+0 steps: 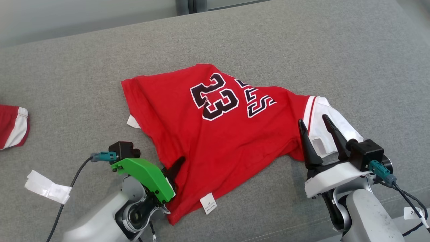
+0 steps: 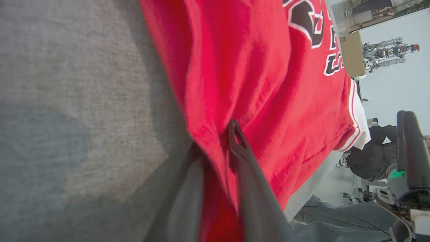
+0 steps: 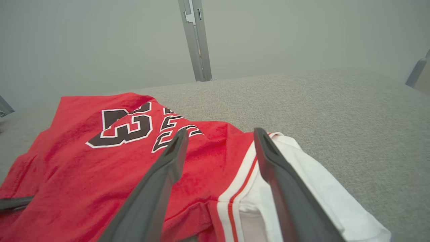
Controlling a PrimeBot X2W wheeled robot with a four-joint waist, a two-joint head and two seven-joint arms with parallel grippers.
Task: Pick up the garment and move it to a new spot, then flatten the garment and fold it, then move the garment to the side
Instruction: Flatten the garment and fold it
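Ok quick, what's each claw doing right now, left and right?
Left claw: closing on the red jersey, with the edge of the cloth between its fingers, not yet pinched.
Right claw: open, holding nothing, above the white sleeve.

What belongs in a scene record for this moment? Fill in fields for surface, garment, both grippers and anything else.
surface: grey fabric surface
garment: red jersey, number 23, lying rumpled
left gripper: straddles the jersey's near edge; grip unclear
right gripper: open, at the white sleeve
other: red-and-white cloth at far left; white tag
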